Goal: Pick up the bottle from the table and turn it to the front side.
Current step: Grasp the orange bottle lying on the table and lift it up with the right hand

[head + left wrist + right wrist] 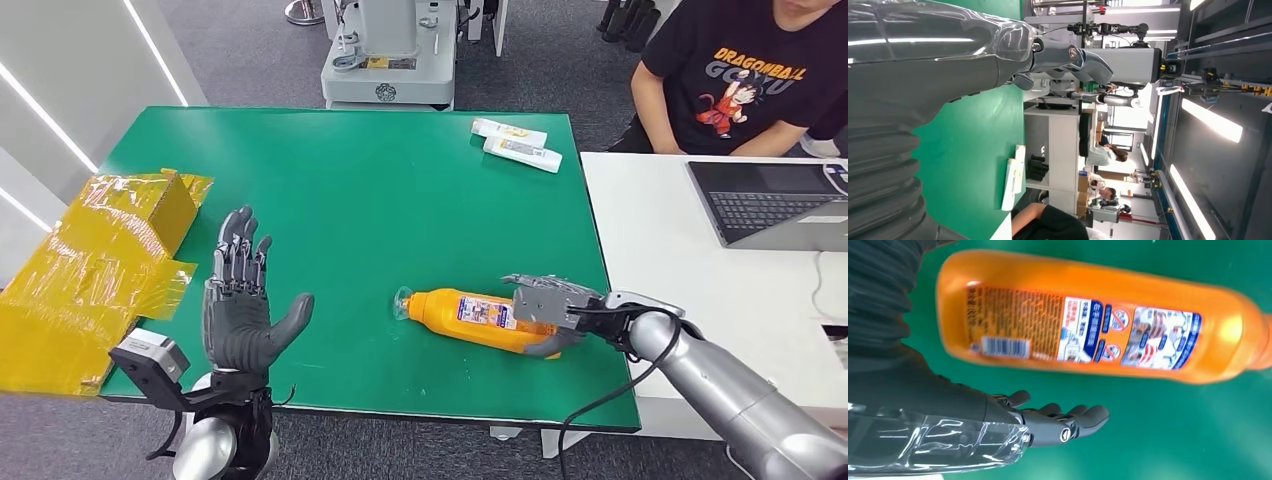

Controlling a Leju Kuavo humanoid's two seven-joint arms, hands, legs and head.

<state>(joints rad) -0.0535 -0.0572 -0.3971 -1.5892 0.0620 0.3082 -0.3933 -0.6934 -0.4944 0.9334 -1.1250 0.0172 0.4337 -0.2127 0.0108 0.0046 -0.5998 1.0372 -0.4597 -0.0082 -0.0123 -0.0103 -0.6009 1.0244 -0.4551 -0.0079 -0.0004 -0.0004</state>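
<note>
My left hand (238, 305) waits spread and empty near the table (350, 190) edge, while farther out my right hand (548, 308) hovers open-fingered above the lying bottle (470, 316), not yet lifted or turned, back label up.

— What colour is the bottle (480, 320)?
— Orange, with a white, blue and red label.
— And the table (370, 200)?
— Plain green; the wrapping (90, 260) on it is yellow.
</note>
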